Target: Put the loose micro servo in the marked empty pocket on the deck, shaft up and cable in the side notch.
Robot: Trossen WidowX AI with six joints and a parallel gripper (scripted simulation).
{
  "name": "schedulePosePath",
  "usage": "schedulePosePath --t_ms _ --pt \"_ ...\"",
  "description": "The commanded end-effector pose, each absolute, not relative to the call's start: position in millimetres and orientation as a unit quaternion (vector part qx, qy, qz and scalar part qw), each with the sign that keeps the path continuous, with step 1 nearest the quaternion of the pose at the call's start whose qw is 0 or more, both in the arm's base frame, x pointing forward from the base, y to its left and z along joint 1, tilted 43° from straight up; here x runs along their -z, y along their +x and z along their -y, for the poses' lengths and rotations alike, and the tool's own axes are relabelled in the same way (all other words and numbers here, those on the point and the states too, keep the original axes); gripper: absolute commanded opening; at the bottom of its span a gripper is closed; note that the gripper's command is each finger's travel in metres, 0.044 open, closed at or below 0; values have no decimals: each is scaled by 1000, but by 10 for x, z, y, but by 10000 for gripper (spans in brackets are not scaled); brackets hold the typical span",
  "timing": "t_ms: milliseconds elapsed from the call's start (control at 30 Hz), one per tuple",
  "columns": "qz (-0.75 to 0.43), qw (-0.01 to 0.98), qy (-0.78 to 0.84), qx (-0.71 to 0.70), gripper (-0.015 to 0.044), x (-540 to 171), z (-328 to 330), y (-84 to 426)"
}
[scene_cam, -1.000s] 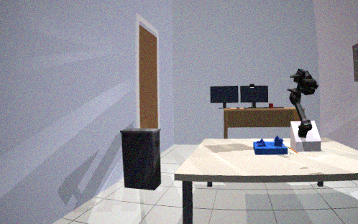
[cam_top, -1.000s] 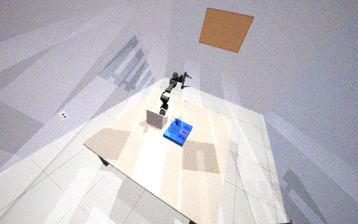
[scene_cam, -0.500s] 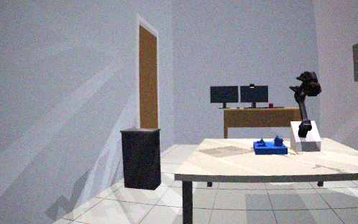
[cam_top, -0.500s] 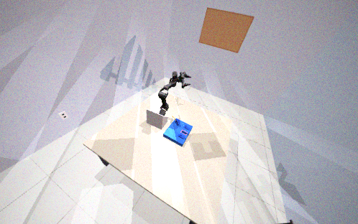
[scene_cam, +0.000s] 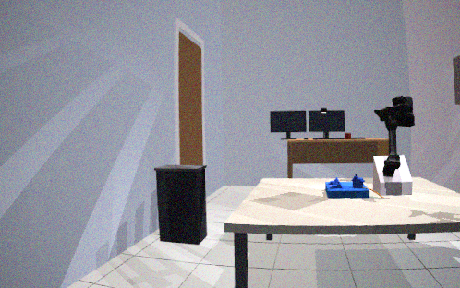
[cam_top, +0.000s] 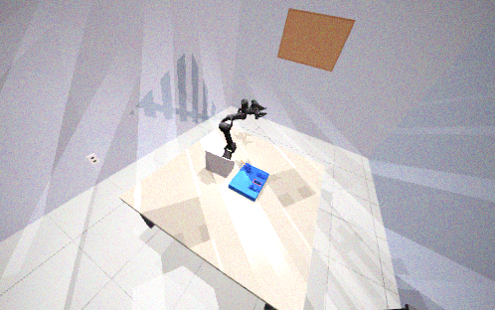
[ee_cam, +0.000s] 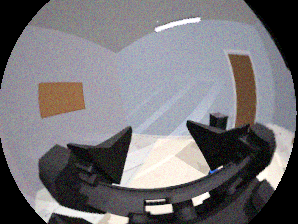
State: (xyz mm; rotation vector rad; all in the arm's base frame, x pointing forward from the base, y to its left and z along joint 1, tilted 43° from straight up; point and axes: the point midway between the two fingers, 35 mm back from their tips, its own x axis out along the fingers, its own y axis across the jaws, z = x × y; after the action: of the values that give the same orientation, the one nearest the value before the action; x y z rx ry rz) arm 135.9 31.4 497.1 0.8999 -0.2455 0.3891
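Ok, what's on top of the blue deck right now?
Two small blue servo-like bodies stand up from the deck. From the top, a marked pocket shows near one edge. Too small to tell whether it is filled. The gripper is open, high above.

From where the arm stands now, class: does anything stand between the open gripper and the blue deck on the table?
Nothing visible does. The gripper is open, raised high above the table; only open air separates it from the blue deck below.

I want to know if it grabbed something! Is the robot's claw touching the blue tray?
Apart. The exterior view shows the open gripper high above the blue deck on the table.
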Motion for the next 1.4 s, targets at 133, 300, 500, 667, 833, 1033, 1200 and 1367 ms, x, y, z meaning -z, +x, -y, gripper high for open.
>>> schedulePosePath --t_ms 133,300,500,667,833,1033,1200,1367 --pt "153 920 313 -179 440 -4973 -555 1350" --pt "170 942 230 -173 440 -4951 -714 1367" --pt "184 960 133 -163 440 -4899 -886 1415" --pt "191 968 49 -156 440 -4834 -1041 1475" --pt "193 969 -36 -149 440 -4744 -1189 1555" --pt "188 962 -140 -142 440 -4607 -1353 1676" --pt "178 951 -212 -140 440 -4471 -1467 1789" --pt "171 945 -243 -137 440 -4402 -1505 1850"
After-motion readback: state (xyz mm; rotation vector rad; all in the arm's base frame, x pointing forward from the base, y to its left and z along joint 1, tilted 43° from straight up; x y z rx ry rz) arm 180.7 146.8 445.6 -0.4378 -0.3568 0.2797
